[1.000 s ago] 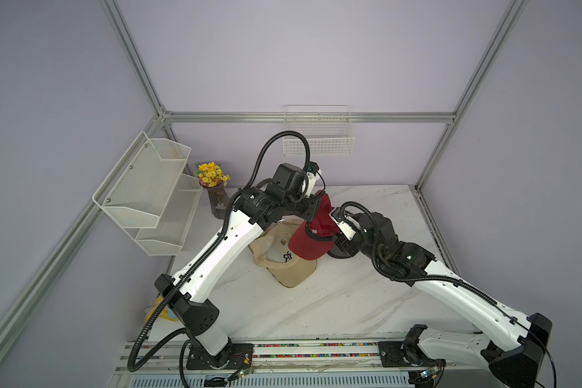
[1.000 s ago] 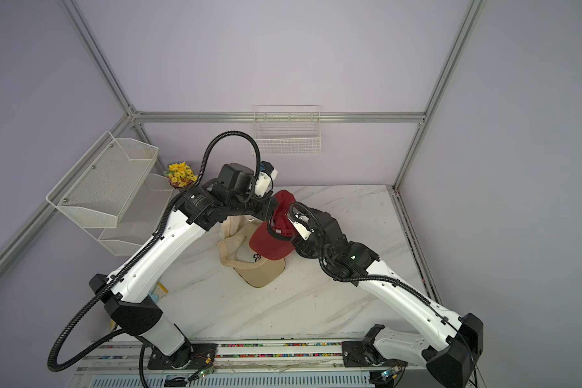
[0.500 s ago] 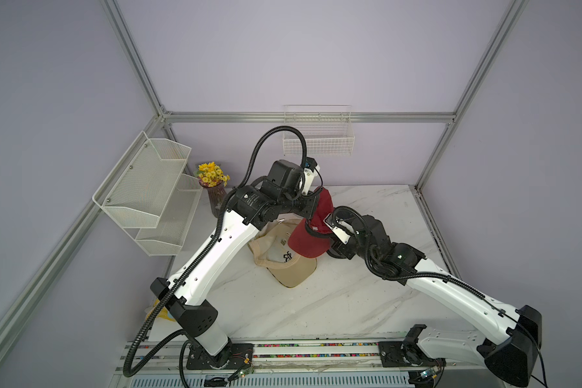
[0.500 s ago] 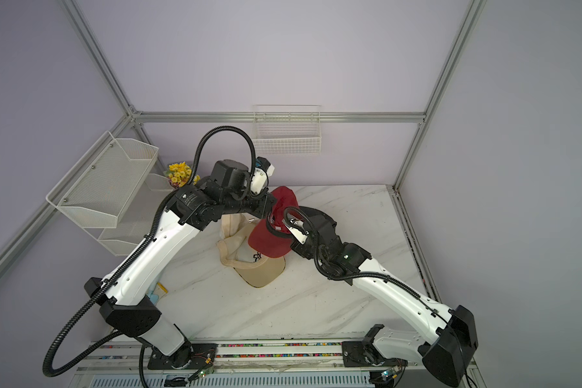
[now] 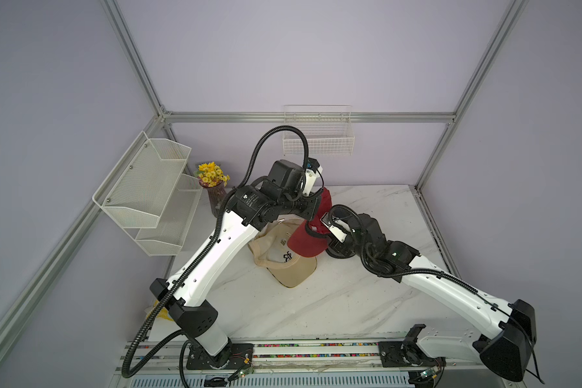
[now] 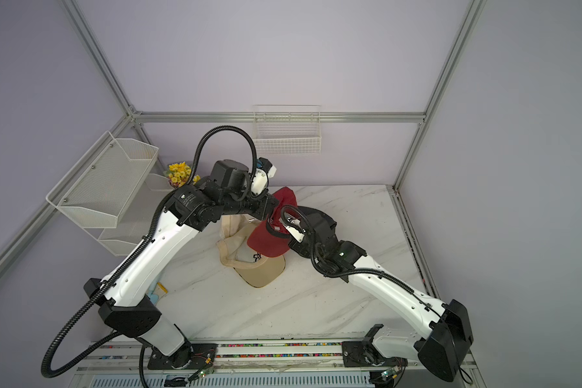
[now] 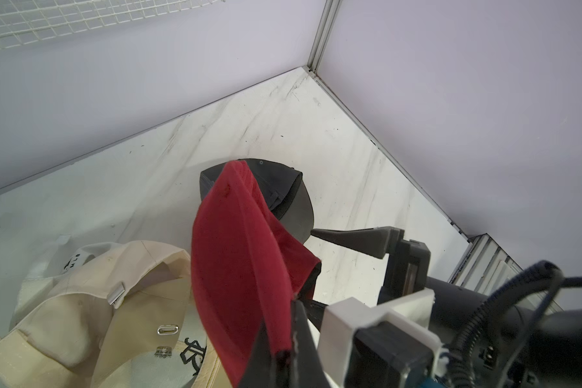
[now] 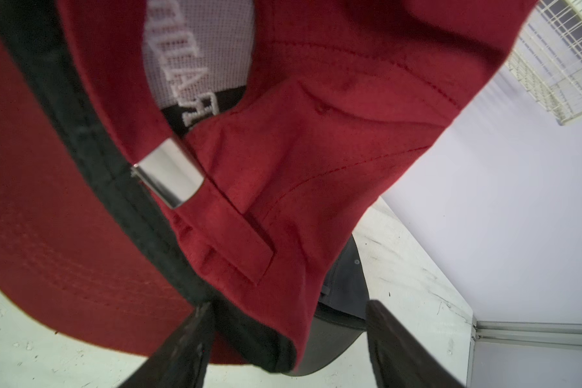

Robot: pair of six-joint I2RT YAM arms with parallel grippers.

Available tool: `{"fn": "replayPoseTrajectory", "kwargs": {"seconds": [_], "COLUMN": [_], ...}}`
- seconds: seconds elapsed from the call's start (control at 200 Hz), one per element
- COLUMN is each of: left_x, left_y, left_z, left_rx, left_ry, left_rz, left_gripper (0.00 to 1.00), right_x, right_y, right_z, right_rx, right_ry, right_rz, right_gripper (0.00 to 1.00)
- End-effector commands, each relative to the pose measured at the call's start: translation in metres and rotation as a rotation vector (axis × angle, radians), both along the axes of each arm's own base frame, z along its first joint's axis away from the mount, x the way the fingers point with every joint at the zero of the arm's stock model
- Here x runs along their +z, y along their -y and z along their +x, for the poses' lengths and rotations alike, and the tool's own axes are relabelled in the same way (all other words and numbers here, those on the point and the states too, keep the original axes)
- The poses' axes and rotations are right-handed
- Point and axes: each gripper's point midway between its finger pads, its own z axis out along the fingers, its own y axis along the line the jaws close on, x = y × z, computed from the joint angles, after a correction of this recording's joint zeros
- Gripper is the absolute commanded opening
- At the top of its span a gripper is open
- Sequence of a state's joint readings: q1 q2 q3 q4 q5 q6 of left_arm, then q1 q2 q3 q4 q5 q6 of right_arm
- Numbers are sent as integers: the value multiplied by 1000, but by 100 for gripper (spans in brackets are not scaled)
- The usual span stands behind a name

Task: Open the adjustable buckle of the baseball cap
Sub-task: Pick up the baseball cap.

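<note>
The red baseball cap (image 5: 308,240) hangs above the table, crown folded, with my left gripper (image 7: 281,336) shut on its fabric. In the right wrist view the cap's back fills the frame. Its silver buckle (image 8: 167,174) is clamped on the red strap (image 8: 239,248), whose free end lies flat. My right gripper (image 8: 289,304) is open just below the cap's back rim. The black sweatband edge hangs between its fingers, touching or nearly touching one and well apart from the other. One right finger (image 7: 350,240) shows beside the cap in the left wrist view.
A beige cap (image 5: 288,265) lies upside down on the marble table (image 5: 316,302) under the red one. A black cap (image 7: 283,188) sits behind it. A flower vase (image 5: 212,188), mesh shelves (image 5: 148,188) and a wire basket (image 5: 318,141) line the left and back walls.
My right arm has moved slightly leftward, its gripper still under the red cap's back rim. The left arm has shifted slightly left and up with the cap still held.
</note>
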State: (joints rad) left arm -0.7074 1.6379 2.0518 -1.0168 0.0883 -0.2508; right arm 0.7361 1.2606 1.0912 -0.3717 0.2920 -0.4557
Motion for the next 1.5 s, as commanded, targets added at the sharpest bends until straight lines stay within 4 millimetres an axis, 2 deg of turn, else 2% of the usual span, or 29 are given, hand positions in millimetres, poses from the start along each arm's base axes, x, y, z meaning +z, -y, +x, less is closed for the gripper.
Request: {"fn": "replayPoseTrajectory", "kwargs": {"seconds": [0.0,0.195,0.58,0.795,0.865,1.05,1.23,1.35,1.495], "left_x": [38,40,53,77,79,65,55,45,38], "left_y": [0,0,-1,2,4,3,0,-3,-13], "left_z": [-17,-25,-35,-41,-44,-45,-44,-41,-29], "left_rx": [-43,-70,-94,-114,-133,-126,-113,-97,-35], "left_ry": [49,37,42,64,55,25,17,12,38], "left_rz": [-81,-90,-127,-201,-216,-194,-165,-130,-74], "left_gripper": [0,0,0,0,0,0,0,0,0], "right_x": [19,28,31,15,19,39,53,67,72], "right_y": [-4,-7,-14,-14,-14,-20,-22,-21,-14], "right_z": [8,15,23,25,30,38,36,26,4], "right_rx": [-9,-14,-6,-22,-42,-51,-38,-6,24], "right_ry": [68,108,136,143,166,203,204,185,129], "right_rz": [13,11,17,42,51,91,108,123,157], "right_gripper": [73,73,72,71,72,71,72,71,71]}}
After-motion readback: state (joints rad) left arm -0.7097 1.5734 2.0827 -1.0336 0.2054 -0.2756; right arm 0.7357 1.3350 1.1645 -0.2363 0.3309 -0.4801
